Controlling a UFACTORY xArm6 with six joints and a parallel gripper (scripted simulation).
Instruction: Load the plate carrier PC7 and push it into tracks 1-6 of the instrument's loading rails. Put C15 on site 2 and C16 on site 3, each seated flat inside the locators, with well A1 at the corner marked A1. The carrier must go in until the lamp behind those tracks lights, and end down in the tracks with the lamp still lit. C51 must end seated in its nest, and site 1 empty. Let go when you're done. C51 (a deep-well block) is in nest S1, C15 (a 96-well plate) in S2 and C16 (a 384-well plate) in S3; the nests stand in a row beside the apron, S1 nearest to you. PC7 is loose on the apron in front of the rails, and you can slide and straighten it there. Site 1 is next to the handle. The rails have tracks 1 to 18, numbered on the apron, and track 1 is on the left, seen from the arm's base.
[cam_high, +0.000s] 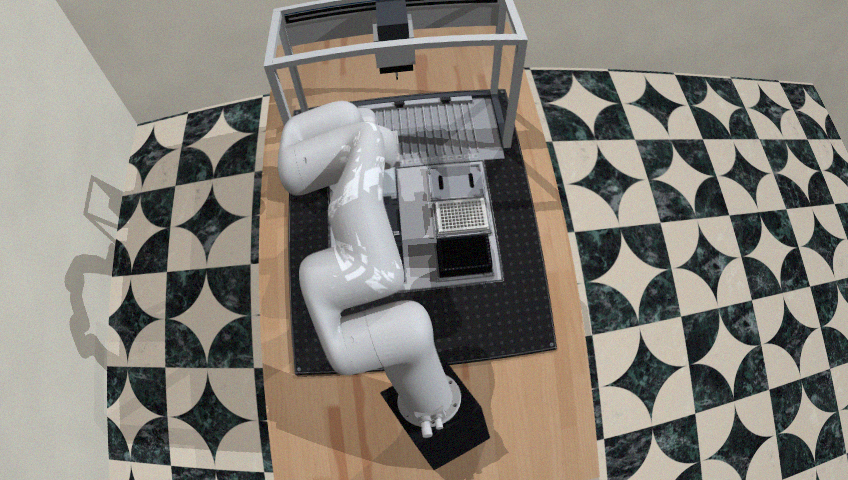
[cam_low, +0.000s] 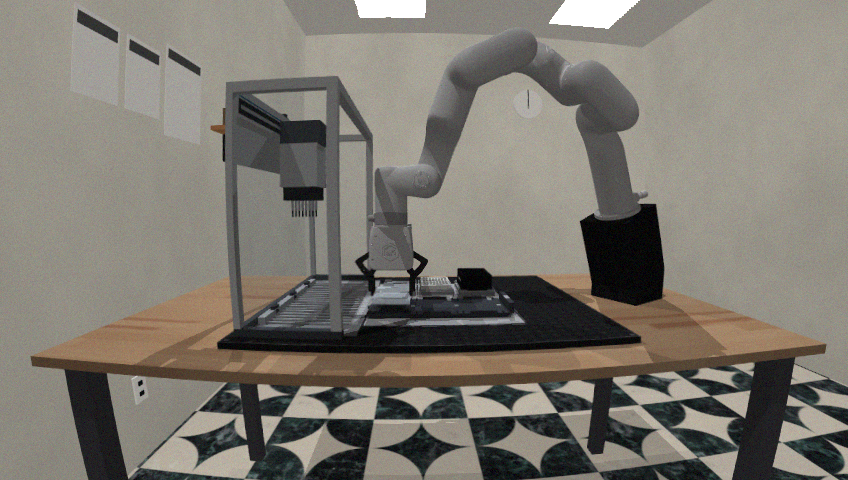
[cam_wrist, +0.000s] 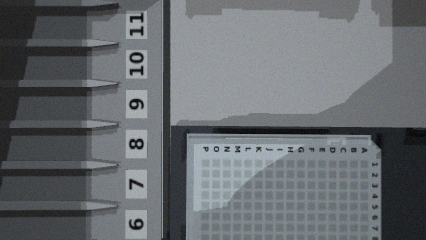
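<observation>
My gripper (cam_low: 390, 287) is shut on C16 (cam_wrist: 282, 187), the 384-well plate, gripping it by its two long sides. The plate is low, right at the dark carrier PC7 (cam_wrist: 400, 185), close to the rails. I cannot tell whether it rests flat inside the locators. In the wrist view its row letters run A to P from right to left, so A1 is at the upper right. The arm hides most of PC7 in the overhead view. C15 (cam_high: 461, 215), the 96-well plate, sits in nest S2. C51 (cam_high: 464, 256), the black deep-well block, sits in nest S1. Nest S3 (cam_high: 455, 181) is empty.
The loading rails (cam_high: 437, 127) lie under the instrument's grey frame (cam_high: 392, 47), with a pipetting head (cam_low: 302, 169) hanging above them. Track numbers 6 to 11 (cam_wrist: 136, 125) show on the apron beside the plate. The light grey apron (cam_wrist: 280, 65) lies beyond the plate.
</observation>
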